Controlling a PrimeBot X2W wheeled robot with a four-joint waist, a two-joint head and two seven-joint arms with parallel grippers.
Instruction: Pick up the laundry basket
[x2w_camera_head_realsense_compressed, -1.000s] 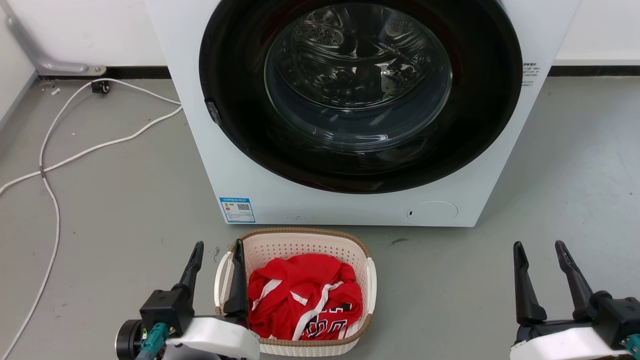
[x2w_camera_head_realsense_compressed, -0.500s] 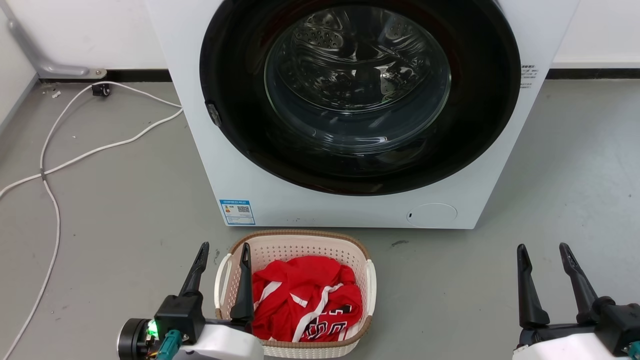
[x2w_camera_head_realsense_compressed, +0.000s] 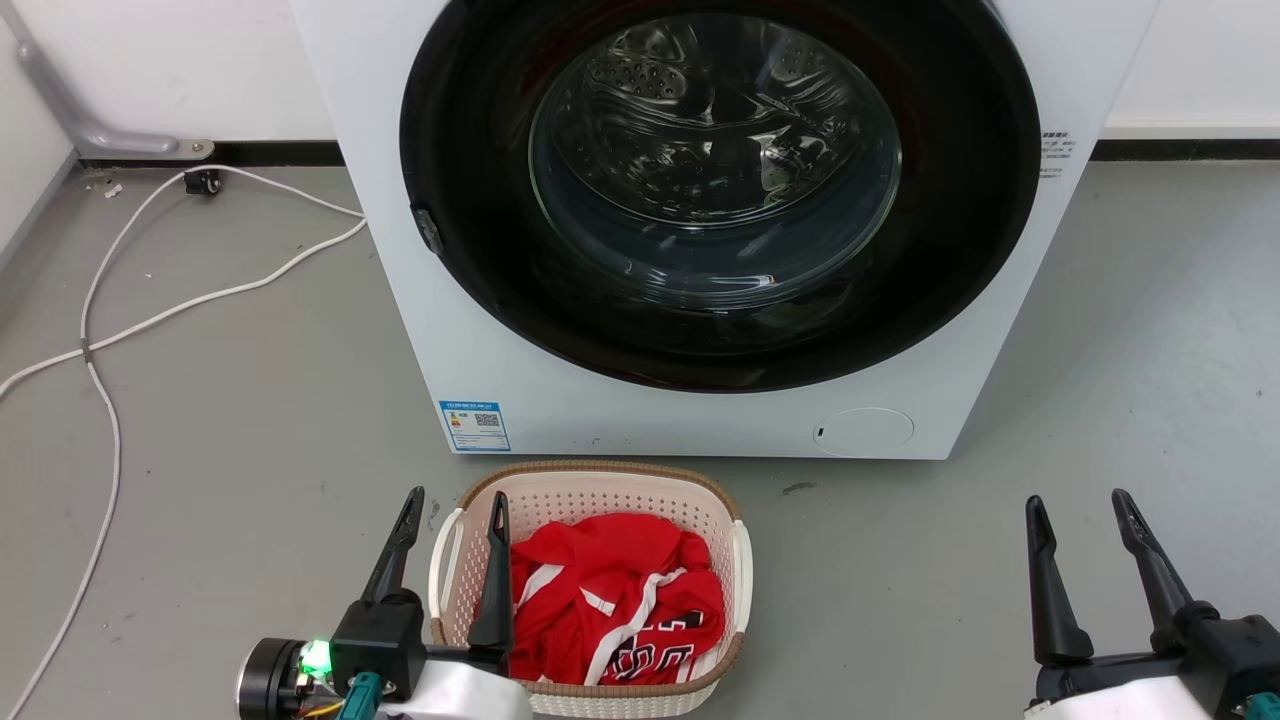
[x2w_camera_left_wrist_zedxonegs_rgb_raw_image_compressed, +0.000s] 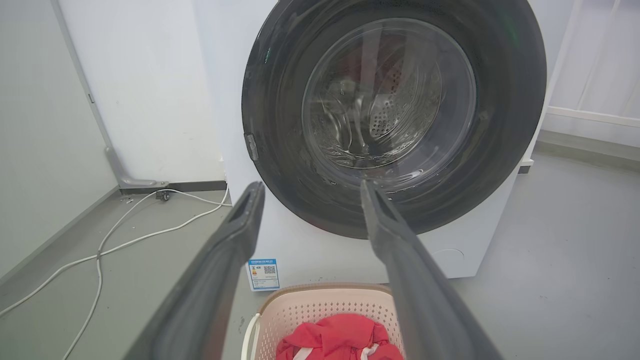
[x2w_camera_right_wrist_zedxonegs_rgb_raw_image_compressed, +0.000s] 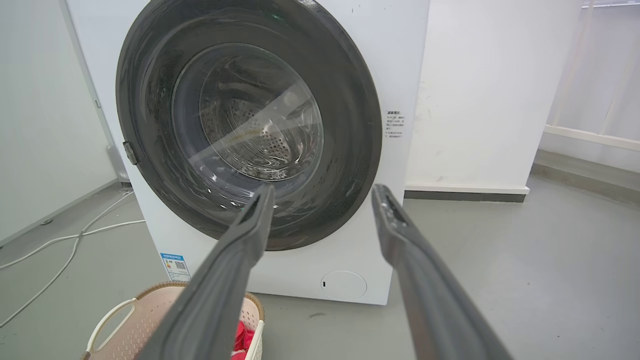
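Note:
The laundry basket (x2w_camera_head_realsense_compressed: 600, 468) is cream-white and perforated with a brown rim. It stands on the grey floor just in front of the washing machine and holds a red and white garment (x2w_camera_head_realsense_compressed: 610, 600). My left gripper (x2w_camera_head_realsense_compressed: 456, 498) is open and is in the air above the basket's left side. One finger is outside the white left handle (x2w_camera_head_realsense_compressed: 440, 570), the other is high above the basket. In the left wrist view the left gripper (x2w_camera_left_wrist_zedxonegs_rgb_raw_image_compressed: 311, 184) frames the basket (x2w_camera_left_wrist_zedxonegs_rgb_raw_image_compressed: 325, 307) below. My right gripper (x2w_camera_head_realsense_compressed: 1075, 500) is open over bare floor, well right of the basket. In the right wrist view the basket (x2w_camera_right_wrist_zedxonegs_rgb_raw_image_compressed: 140, 320) lies left of the right gripper (x2w_camera_right_wrist_zedxonegs_rgb_raw_image_compressed: 324, 188).
The white washing machine (x2w_camera_head_realsense_compressed: 700, 420) with its shut round dark door (x2w_camera_head_realsense_compressed: 715, 190) rises right behind the basket. White cables (x2w_camera_head_realsense_compressed: 150, 310) trail over the floor at the left toward the wall. Open grey floor lies right of the basket.
My left gripper has shifted right, and its inner finger is still in the air above the basket. The right gripper has held its height. The basket has not moved.

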